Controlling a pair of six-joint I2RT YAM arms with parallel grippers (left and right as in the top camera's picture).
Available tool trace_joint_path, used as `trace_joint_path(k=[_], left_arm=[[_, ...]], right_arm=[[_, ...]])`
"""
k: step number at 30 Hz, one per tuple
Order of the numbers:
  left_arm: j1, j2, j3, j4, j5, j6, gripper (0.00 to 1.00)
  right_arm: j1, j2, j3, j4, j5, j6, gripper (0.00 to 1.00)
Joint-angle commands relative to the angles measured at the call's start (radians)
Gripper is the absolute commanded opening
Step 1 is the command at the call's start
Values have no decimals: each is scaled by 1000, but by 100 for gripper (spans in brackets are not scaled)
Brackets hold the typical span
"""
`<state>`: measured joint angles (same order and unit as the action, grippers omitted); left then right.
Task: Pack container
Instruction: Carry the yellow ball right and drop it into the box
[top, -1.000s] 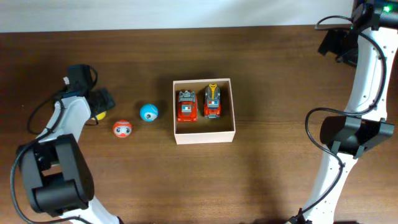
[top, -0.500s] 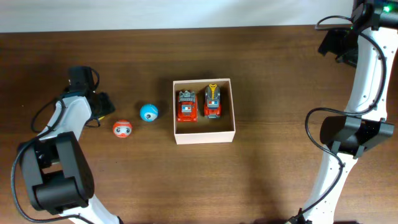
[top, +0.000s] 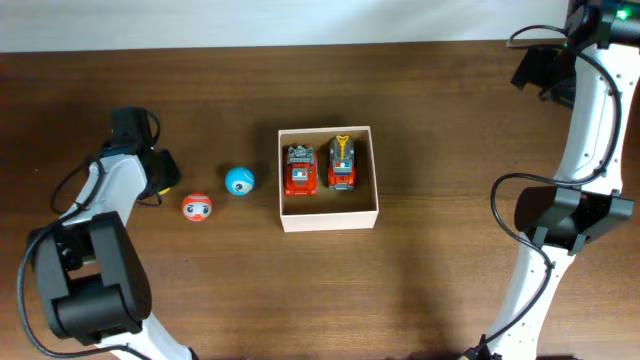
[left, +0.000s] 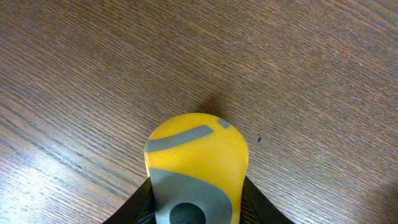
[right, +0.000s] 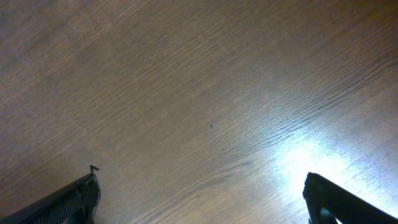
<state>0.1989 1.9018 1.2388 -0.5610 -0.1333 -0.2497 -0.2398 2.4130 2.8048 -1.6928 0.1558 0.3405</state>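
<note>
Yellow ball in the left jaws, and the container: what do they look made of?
Yellow ball: probably hard plastic, smooth with a soft sheen and grey printed markings. It could be rubber; the look leaves that open. Container: likely cardboard, matte, with thin white outer walls and a tan brown inside.

Dark wood-grain table (top: 440, 110), a pale strip (top: 300, 20) along its far edge
</note>
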Motion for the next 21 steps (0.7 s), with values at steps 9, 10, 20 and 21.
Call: trace_joint_path(k=[9, 10, 20, 21], left_arm=[[2, -77, 133, -108, 113, 6, 31], [2, -89, 141, -113, 125, 14, 31], [-8, -289, 155, -160, 627, 248, 27], [-17, -303, 155, -177, 644, 259, 27]], right_arm=[[-3, -37, 17, -6, 2, 8, 99], [-3, -37, 17, -6, 2, 8, 99], [-3, -37, 17, -6, 2, 8, 99], [-3, -37, 17, -6, 2, 8, 99]])
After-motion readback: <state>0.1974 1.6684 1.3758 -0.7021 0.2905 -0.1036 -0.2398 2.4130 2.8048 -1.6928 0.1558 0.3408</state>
